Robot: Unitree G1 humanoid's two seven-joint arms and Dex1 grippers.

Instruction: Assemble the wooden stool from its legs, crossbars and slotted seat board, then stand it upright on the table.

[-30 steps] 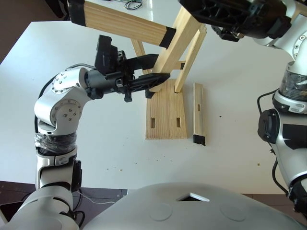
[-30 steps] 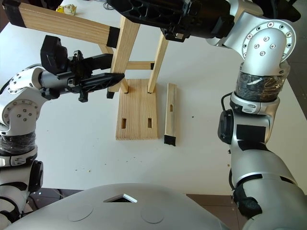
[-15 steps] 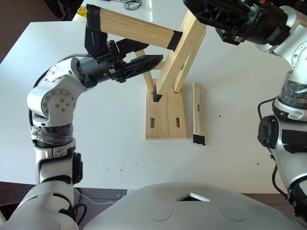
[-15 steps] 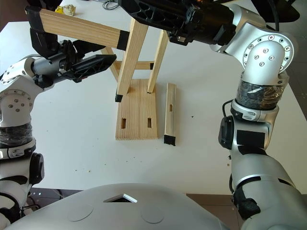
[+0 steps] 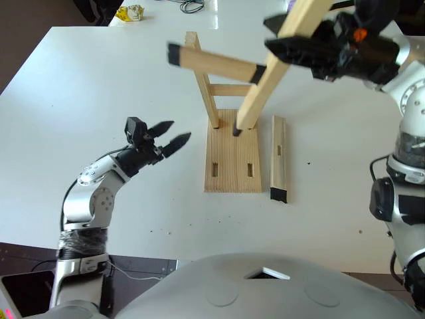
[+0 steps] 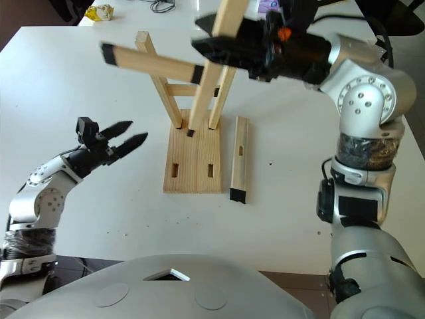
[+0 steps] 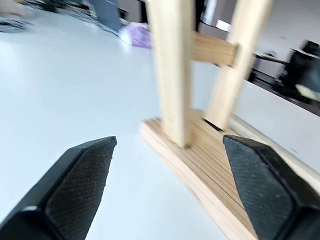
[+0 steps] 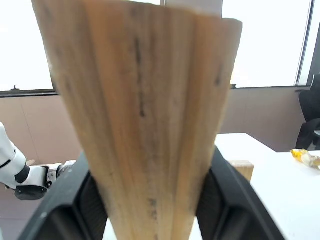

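- The left claw (image 5: 174,133) is spread wide with nothing between its fingers (image 7: 75,185). It hovers just above the desk (image 5: 99,80), to the left of the seat board (image 5: 232,163) and apart from it, with its tips aimed at the board.
- The left arm sits low at the near left of the desk, elbow bent and forearm angled up toward the board.
- The right claw (image 5: 284,50) is clenched on a leg (image 5: 255,100) of the half-built frame, with its black fingers (image 8: 70,215) pressed to either side of the wood.
- The right arm is raised high, and its forearm reaches in from the right over the far half of the desk.
- The gripped leg slants down to the far end of the seat board. A second leg (image 5: 204,86) stands beside it, joined to a third by a short crossbar (image 5: 229,90). A longer bar (image 5: 212,61) with a black cap juts out to the left.
- The seat board lies flat, with two slots (image 5: 215,169) showing near its front edge.
- A loose leg (image 5: 279,159) with a black end cap lies just beside the board's right edge.
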